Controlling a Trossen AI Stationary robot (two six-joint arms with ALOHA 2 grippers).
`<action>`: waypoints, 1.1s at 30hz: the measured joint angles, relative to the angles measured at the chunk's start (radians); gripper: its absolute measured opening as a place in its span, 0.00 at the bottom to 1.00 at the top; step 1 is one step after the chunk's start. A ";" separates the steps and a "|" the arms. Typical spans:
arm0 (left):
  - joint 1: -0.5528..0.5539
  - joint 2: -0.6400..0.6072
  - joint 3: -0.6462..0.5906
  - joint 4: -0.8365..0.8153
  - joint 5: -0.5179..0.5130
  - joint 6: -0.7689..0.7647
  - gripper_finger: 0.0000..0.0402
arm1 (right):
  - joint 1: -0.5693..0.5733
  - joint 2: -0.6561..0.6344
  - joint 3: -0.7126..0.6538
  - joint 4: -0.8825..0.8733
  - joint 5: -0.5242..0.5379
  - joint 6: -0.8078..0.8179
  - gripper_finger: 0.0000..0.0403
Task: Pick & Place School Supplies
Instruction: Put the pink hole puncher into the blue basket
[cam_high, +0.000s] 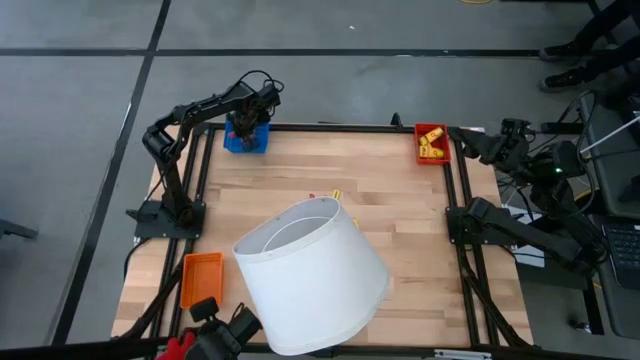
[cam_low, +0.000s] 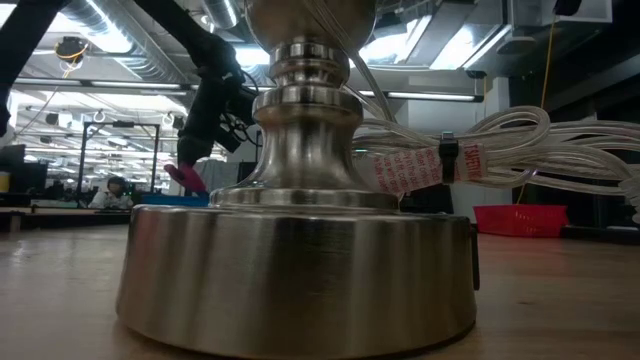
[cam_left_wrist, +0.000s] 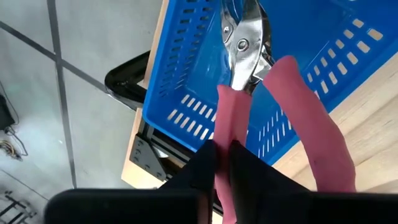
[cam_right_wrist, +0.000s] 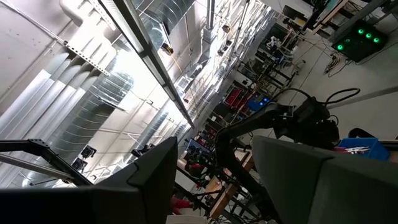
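Observation:
My left gripper (cam_high: 243, 125) is over the blue tray (cam_high: 258, 143) at the table's far left corner, shut on the pink-handled scissors (cam_left_wrist: 247, 43). Their metal blades point down into the tray (cam_left_wrist: 186, 68). The low view shows a pink handle (cam_low: 187, 178) below that gripper (cam_low: 196, 148). Yellow blocky pieces (cam_high: 431, 142) lie in the red tray (cam_high: 420, 155) at the far right. A small yellow piece (cam_high: 337, 192) lies on the table by the lampshade. My right gripper (cam_high: 510, 130) waits off the table's far right corner, open (cam_right_wrist: 214, 180) and pointing sideways and slightly up. My left gripper pinches one pink handle of the scissors (cam_left_wrist: 227, 124) between its two fingers (cam_left_wrist: 202, 165), coming from above and lying along the handle. The other handle (cam_left_wrist: 311, 130) stands free beside the fingers. The scissors hang blades-down over the blue tray, lifted clear of the table.
A large white lampshade (cam_high: 310, 275) sits upright on its lamp over the table's middle and near part. An orange tray (cam_high: 200, 278) sits at the near left edge. A metal lamp base (cam_low: 300, 270) fills the low view, with a bundled cord (cam_low: 470, 160).

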 joint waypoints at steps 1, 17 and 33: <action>0.000 0.000 0.000 0.000 0.000 0.000 0.07 | 0.000 0.000 0.000 0.000 0.000 0.000 0.53; 0.000 -0.022 0.000 0.033 0.009 -0.113 0.29 | 0.000 0.000 0.000 0.000 0.000 -0.001 0.53; -0.101 -0.388 -0.172 0.108 0.608 -0.385 0.27 | 0.000 0.000 0.000 0.083 0.004 -0.009 0.53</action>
